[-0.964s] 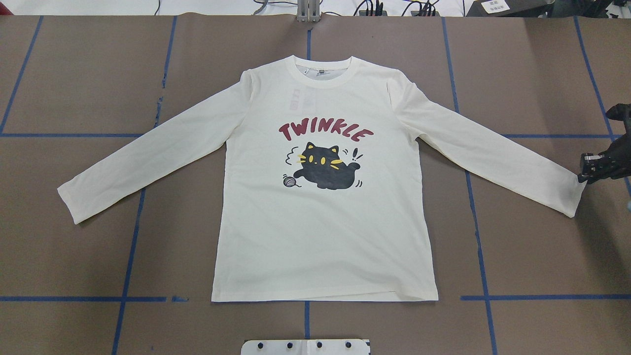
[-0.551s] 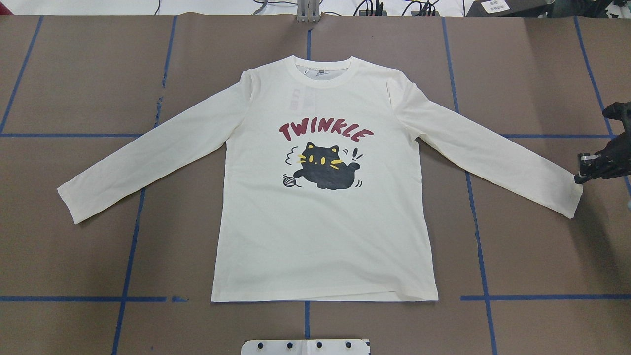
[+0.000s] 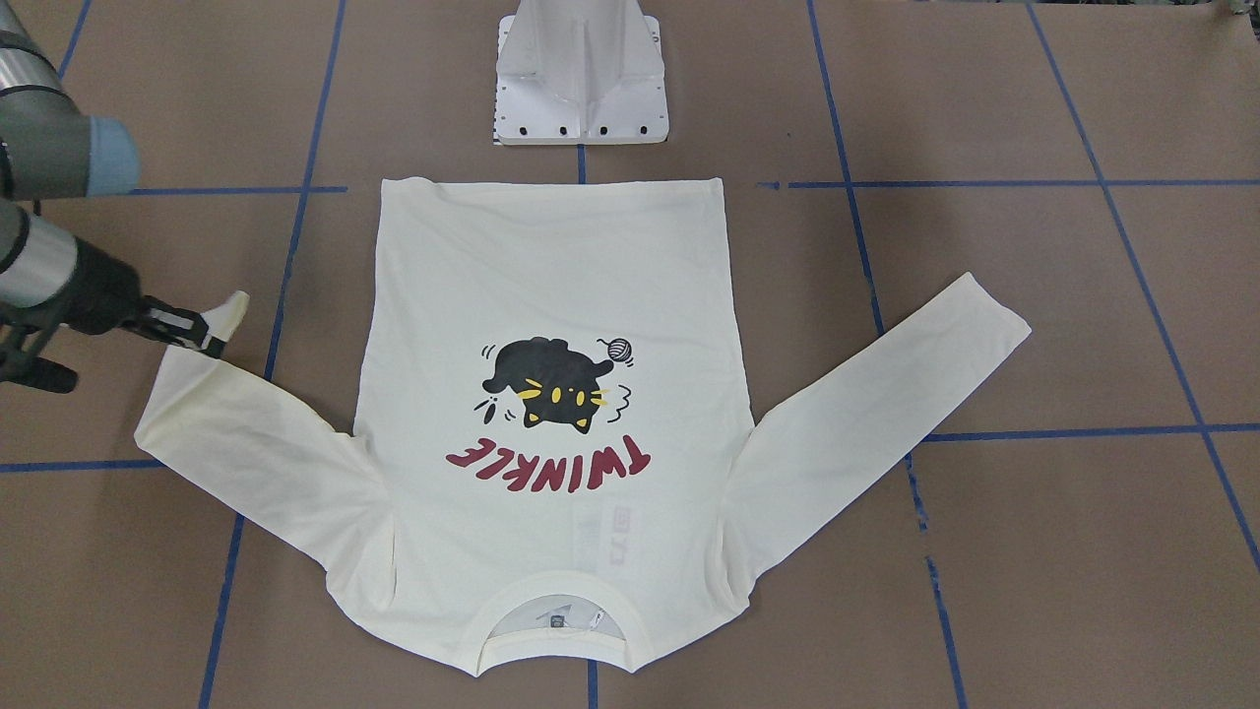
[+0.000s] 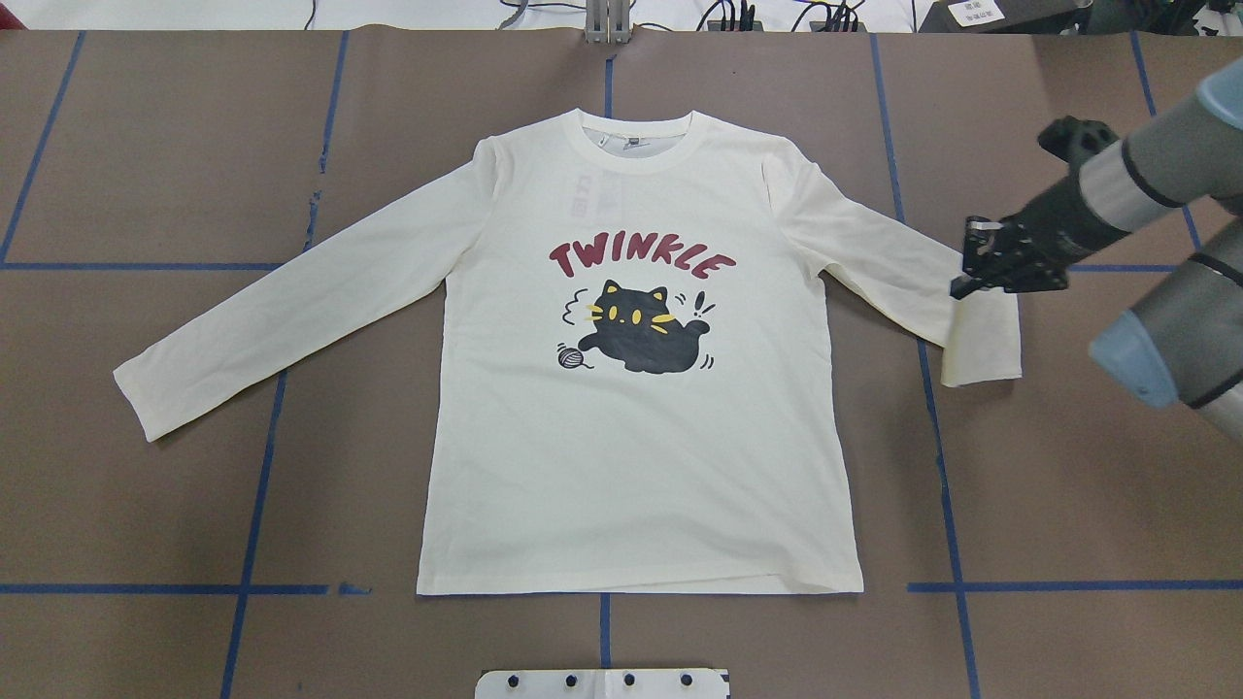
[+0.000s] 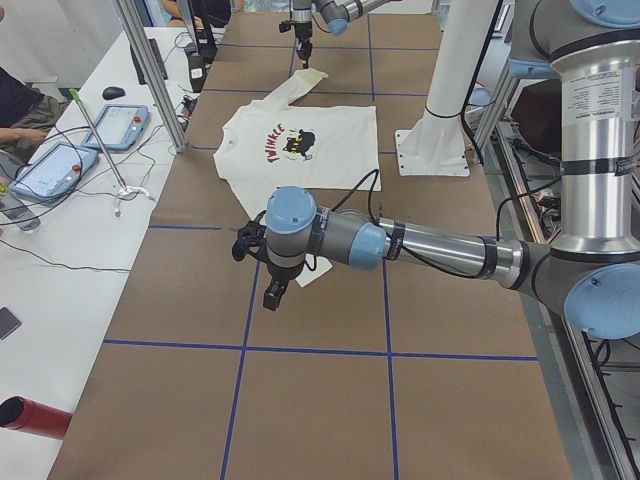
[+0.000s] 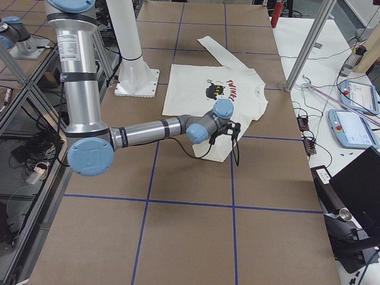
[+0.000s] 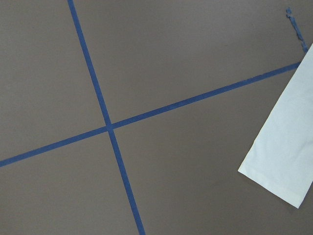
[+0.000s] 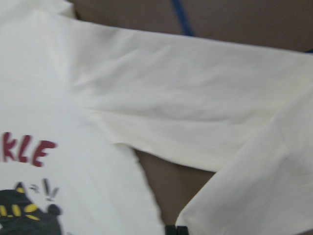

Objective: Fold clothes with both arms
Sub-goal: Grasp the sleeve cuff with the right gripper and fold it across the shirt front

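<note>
Folding target: cream long-sleeved T-shirt [image 4: 631, 466], spread flat and print up at mid-table, collar on the side away from the robot.
Print: black cat [image 4: 641, 335] beneath red "TWINKLE" lettering [image 4: 641, 257].
Right sleeve [image 4: 874, 257]: bent partway along, its end raised off the table.
Right gripper [image 4: 963, 284]: fingers closed, pinching the right cuff [image 3: 228, 310].
Left sleeve [image 4: 291, 301]: straight and flat, left cuff [image 7: 279, 166] resting on the table.
Left gripper [image 5: 274, 294]: hangs above the table near the left cuff; finger spread cannot be told.
Table [image 4: 146, 146]: brown, divided by blue tape lines [image 4: 254, 485].
Pedestal base [image 3: 581, 79]: white, just beyond the shirt's hem.
</note>
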Controlling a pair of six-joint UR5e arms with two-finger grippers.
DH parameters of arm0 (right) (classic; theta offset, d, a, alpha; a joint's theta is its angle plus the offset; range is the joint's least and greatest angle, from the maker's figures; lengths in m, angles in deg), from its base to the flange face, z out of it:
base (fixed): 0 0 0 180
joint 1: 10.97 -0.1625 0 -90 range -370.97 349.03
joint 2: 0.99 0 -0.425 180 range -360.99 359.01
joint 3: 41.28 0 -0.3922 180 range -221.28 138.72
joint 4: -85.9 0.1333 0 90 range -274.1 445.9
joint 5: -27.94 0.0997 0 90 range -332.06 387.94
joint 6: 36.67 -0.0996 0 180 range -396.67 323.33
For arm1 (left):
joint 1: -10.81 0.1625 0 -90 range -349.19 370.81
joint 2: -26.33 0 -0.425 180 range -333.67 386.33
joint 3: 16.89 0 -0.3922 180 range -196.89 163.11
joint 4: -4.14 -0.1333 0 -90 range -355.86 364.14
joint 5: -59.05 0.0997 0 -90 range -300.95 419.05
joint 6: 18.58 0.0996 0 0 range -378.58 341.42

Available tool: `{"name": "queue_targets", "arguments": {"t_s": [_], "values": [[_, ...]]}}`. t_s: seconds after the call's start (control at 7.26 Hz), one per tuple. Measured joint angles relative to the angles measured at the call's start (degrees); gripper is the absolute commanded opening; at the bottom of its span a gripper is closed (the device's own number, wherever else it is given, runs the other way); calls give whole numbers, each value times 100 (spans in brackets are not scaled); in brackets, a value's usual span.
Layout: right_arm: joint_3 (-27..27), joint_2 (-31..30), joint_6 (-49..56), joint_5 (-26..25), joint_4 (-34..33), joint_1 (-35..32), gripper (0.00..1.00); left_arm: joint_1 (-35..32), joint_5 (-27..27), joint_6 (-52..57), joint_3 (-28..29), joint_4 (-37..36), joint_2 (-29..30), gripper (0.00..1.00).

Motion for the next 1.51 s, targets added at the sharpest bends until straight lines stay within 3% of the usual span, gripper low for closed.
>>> {"name": "queue_targets", "arguments": {"t_s": [0.28,0.55,0.69,0.83,0.96,1.1,1.38,1.51], "values": [[675,2112,-1447,-971,-471,817,0,4,-8,-6,-10,-4,5,100],[2252,3946,-1986,-2222,-274,1716,0,9,-16,-7,-22,18,9,100],[3100,4533,-2054,-2842,215,2118,6,10,-34,-5,-26,30,6,100],[3722,4892,-2081,-3352,657,2424,18,12,-60,-3,-31,40,5,100],[4113,5139,-2119,-3699,873,2645,75,25,-78,-5,-33,56,9,100],[4368,5339,-2172,-3990,955,2840,100,56,-137,0,-29,121,20,100],[4371,5494,-2248,-4342,981,3060,100,301,-504,-387,19,382,15,100],[3924,5307,-2353,-4367,911,3050,100,613,-600,-1088,67,564,20,100]]}}
